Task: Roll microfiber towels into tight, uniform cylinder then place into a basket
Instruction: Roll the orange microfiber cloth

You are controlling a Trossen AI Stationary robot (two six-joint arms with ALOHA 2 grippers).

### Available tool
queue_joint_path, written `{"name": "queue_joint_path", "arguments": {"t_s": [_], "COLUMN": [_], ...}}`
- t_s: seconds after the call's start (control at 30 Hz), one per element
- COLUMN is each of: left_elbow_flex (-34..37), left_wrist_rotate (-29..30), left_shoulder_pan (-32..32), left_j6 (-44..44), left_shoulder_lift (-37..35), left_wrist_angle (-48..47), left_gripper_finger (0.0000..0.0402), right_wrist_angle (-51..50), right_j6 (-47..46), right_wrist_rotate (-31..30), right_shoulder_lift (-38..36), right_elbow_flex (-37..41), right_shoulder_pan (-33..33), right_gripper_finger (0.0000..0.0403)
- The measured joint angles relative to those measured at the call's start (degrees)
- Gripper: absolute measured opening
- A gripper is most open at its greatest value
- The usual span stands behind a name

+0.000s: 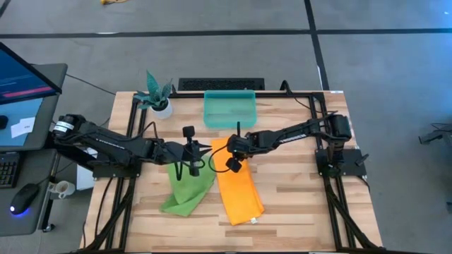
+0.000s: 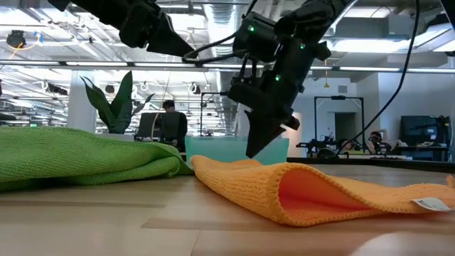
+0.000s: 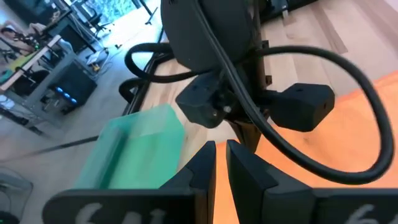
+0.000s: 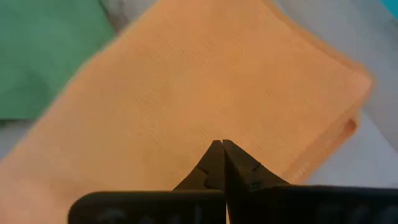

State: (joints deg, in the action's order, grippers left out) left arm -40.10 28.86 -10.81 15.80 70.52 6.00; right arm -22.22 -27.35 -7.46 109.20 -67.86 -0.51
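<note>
i see the orange-yellow microfiber towel (image 1: 237, 185) lying folded into a long flat strip on the wooden table, with a small white tag at its near end. the lime green microfiber towel (image 1: 188, 189) lies loosely folded just beside it, their far corners touching. the shallow translucent teal plastic bin (image 1: 229, 108) sits near the far edge, holding no towel.

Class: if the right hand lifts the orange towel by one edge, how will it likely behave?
The orange towel will probably go limp and sag, since it already lies in a soft fold. It looks light, being thin cloth. Its nappy weave should resist slipping from the hand.
</note>
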Motion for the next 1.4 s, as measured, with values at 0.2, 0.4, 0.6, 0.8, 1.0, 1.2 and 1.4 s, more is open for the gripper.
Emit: {"name": "queue_joint_path", "arguments": {"t_s": [0.2, 0.4, 0.6, 0.8, 1.0, 1.2, 1.4], "left_elbow_flex": [-0.02, -0.02, -0.04, -0.04, -0.04, -0.04, -0.02], "left_wrist_rotate": [-0.02, -0.05, -0.2, -8.32, -21.13, -21.63, -21.61], "left_shoulder_pan": [0.0, 0.01, 0.02, 0.24, 1.73, 2.12, 3.39], "left_j6": [-4.45, -8.68, -11.42, -13.82, -19.38, -19.84, -19.62], "left_shoulder_lift": [0.0, 0.0, 0.02, 0.02, 1.84, 7.43, 11.93], "left_wrist_angle": [-1.66, -6.4, -10.79, -17.95, -18.64, -18.39, -18.49], "left_gripper_finger": [0.0031, 0.0031, 0.0031, 0.0031, 0.0031, 0.0031, 0.0031], "right_wrist_angle": [0.64, -3.27, -10.0, -14.39, -17.5, -19.37, -24.09], "right_j6": [0.84, 0.9, 0.87, 0.53, -2.83, -4.59, -7.85], "right_wrist_rotate": [0.09, 0.13, -0.1, -0.5, -0.43, -0.33, -7.87], "right_shoulder_lift": [1.69, 1.91, 1.76, 1.6, 1.28, 1.25, 1.56], "right_elbow_flex": [-0.15, 0.0, -0.11, -0.22, -0.14, -0.5, -3.71], "right_shoulder_pan": [-1.5, -4.63, -7.48, -7.85, -6.49, -4.33, -1.92], "right_gripper_finger": [0.0013, 0.0009, 0.0014, 0.0012, 0.0016, 0.0014, 0.0019]}}
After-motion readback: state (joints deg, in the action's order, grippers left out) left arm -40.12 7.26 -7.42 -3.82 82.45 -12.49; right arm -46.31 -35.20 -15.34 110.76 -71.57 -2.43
